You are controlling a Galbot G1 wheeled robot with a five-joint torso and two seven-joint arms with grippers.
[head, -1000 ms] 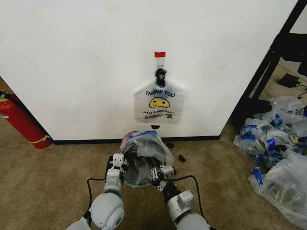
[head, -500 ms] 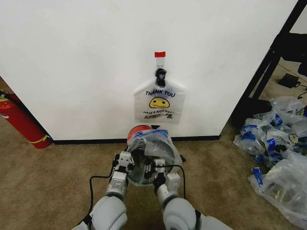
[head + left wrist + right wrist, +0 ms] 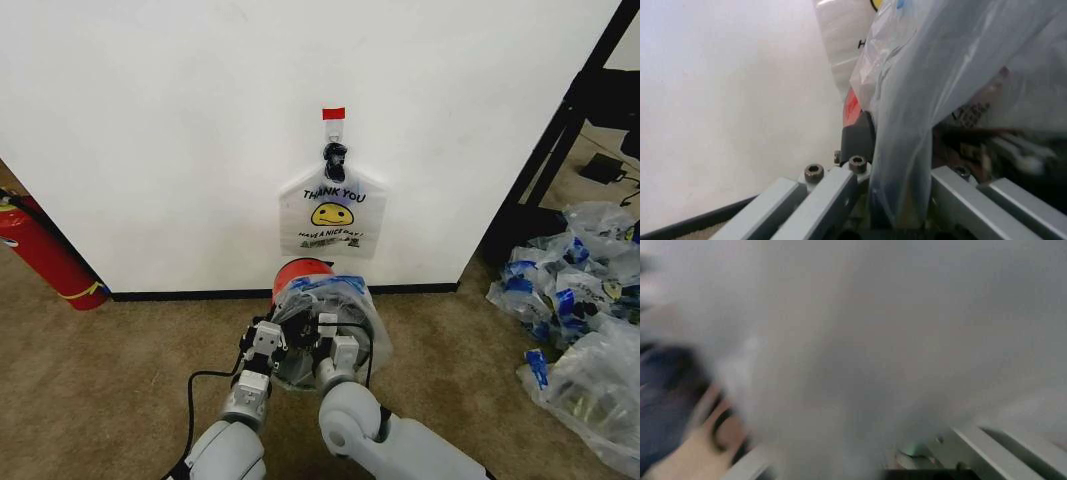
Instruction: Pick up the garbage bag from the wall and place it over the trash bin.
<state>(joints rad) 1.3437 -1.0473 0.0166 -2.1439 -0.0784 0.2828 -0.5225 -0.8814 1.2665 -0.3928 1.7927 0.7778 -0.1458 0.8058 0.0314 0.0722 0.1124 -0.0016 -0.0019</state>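
Observation:
The garbage bag (image 3: 335,303), thin clear plastic with blue patches, is spread over the bin's mouth between my two grippers just in front of the wall (image 3: 150,150). The left gripper (image 3: 268,340) is shut on the bag's left edge, and the right gripper (image 3: 335,347) is shut on its near right side. Behind the bag, the trash bin (image 3: 303,270) shows its red top against the baseboard. In the left wrist view the bag (image 3: 940,75) runs down between the gripper (image 3: 897,200) fingers, with the bin's (image 3: 852,107) red side and black rim right beside it. The right wrist view has the bag (image 3: 873,340) pressed close to the lens.
A white "THANK YOU" smiley bag (image 3: 332,212) hangs on the wall under a red tape mark (image 3: 333,113). A red fire extinguisher (image 3: 45,250) leans at the left. A heap of clear blue-printed bags (image 3: 575,310) lies at the right beside a black rack frame (image 3: 560,130).
Both grippers have carried the bag to the right. More of the red bin now shows behind it. The right arm's elbow has swung inward.

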